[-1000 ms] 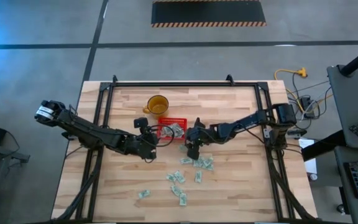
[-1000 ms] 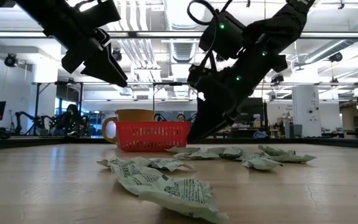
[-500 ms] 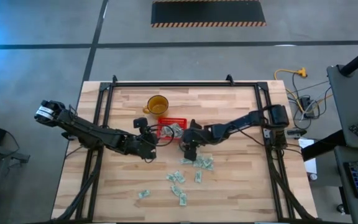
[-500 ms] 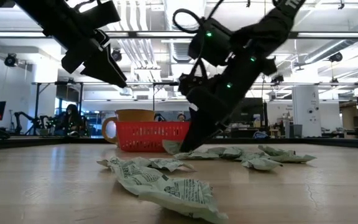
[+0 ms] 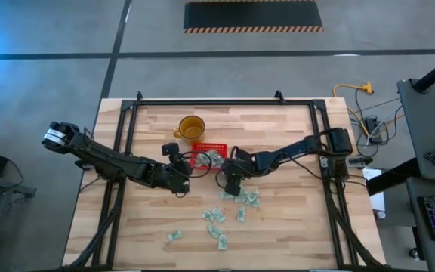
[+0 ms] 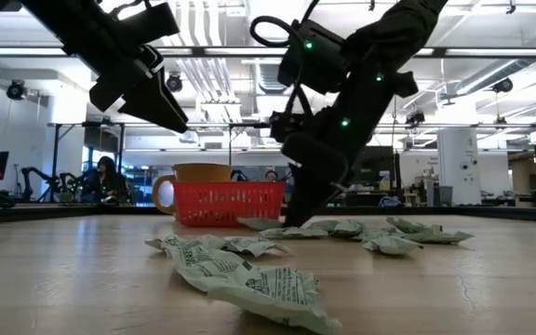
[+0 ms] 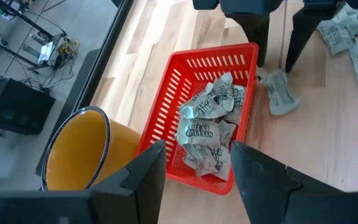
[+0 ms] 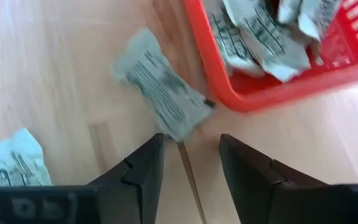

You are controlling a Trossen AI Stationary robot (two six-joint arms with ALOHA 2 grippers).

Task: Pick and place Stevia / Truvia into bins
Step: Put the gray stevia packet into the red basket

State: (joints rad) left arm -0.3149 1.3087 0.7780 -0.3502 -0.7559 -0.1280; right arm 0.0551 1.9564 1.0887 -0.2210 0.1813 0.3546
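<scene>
Several sachets [image 7: 207, 134] fill the red basket [image 5: 208, 156] at centre of the wood table [image 5: 278, 227]; more lie scattered lower down. Right gripper [image 8: 190, 152], spread, hovers by one sachet [image 8: 160, 93]; left gripper [image 7: 194, 165], spread, hangs over the basket. Industrial room behind.

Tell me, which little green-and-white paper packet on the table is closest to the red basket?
The crumpled pale green-and-white paper sachet lying alone right beside the red plastic mesh basket, just ahead of the right gripper. The others lie farther away.

**Sachets in and around the red basket**

The red mesh basket [image 5: 208, 156], just below frame centre, holds several crumpled pale green sachets [image 7: 209, 132]. One sachet [image 8: 160, 93] lies flat beside its wall. Loose sachets [image 5: 219, 220] scatter below centre.
</scene>
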